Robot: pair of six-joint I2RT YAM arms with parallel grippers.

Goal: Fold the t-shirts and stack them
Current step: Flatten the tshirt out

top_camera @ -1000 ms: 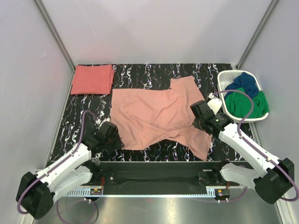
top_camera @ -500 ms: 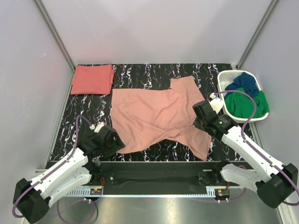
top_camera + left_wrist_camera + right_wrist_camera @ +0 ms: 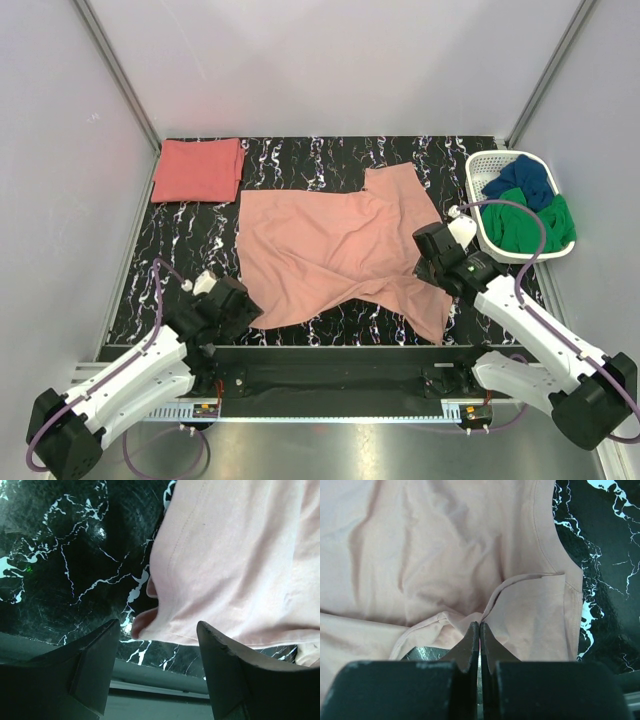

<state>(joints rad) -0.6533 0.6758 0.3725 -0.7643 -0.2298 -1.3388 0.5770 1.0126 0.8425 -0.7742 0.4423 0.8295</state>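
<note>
Across the middle of the black marble table [image 3: 180,240] the pale salmon-pink shirt [image 3: 320,250] lies opened out but rumpled and not yet folded. One sleeve points toward 1 o'clock and a long flap trails to 5 o'clock. At 10 o'clock, almost touching it, the coral-red shirt [image 3: 198,170] sits as a neat flat rectangle. By my reading that garment is finished and marks the spot for the stack. At 2 o'clock a white basket [image 3: 487,157] holds a blue garment [image 3: 525,180] and a green garment [image 3: 530,225] bundled together; whether they belong to the job I cannot say.

The left gripper [image 3: 159,624], at 7 o'clock, has its fingers spread wide with nothing clamped. They aim at the pink shirt's near-left hem corner, which lies just ahead of the tips on the marble. The right gripper [image 3: 479,625], at 4 o'clock on the shirt's right side, has its fingers pressed together. A ridge of hem rises right up to the tips, so it appears to be pinching a fold of the pink shirt.

I judge the work about halfway done. The pink shirt needs flattening, folding into a rectangle, and carrying onto the coral-red one.
</note>
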